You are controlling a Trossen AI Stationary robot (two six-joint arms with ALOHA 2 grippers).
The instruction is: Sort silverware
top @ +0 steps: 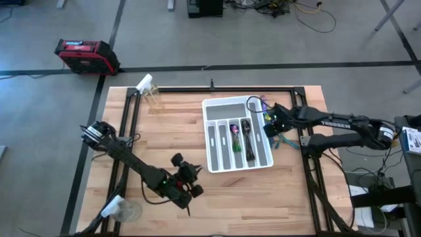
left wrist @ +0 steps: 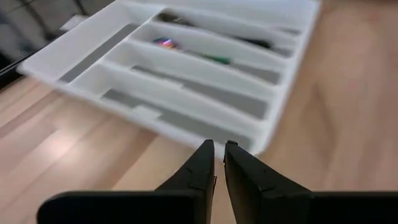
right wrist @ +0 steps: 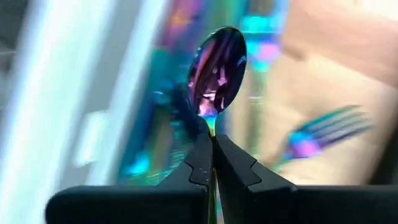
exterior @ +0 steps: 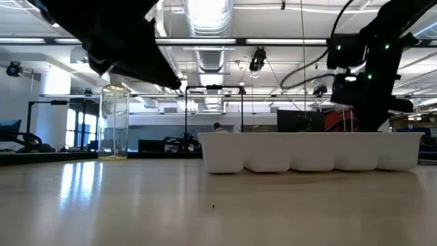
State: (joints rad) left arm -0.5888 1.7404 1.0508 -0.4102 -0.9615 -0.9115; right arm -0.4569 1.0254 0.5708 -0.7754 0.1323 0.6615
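— What were the right gripper's (right wrist: 212, 144) fingers doing?
— Clenched on the handle of an iridescent spoon (right wrist: 217, 70), its purple-teal bowl standing up just past the tips. That gripper (top: 268, 123) hung at the white tray's (top: 217, 105) right edge.

— And the left gripper (left wrist: 216, 151)?
— Its fingers were pressed nearly together with nothing between them, over bare wood just short of the tray's (left wrist: 81, 53) near wall. From above it sat low and left of the tray (top: 186, 191).

— Where was the rest of the silverware?
— A fork (right wrist: 329, 134) with teal-blue tines lay blurred on the wood beyond the spoon. In the tray's long slots lay an iridescent piece (top: 234, 139) and a dark piece (top: 248, 139); which kinds, I couldn't tell.

— The surface and the room?
— A pale wooden table (top: 164, 138) with a black frame, clear spray bottles with white heads standing on it. Grey floor around, with a red and black case (top: 85, 55); level across the table were ceiling lights and ducts
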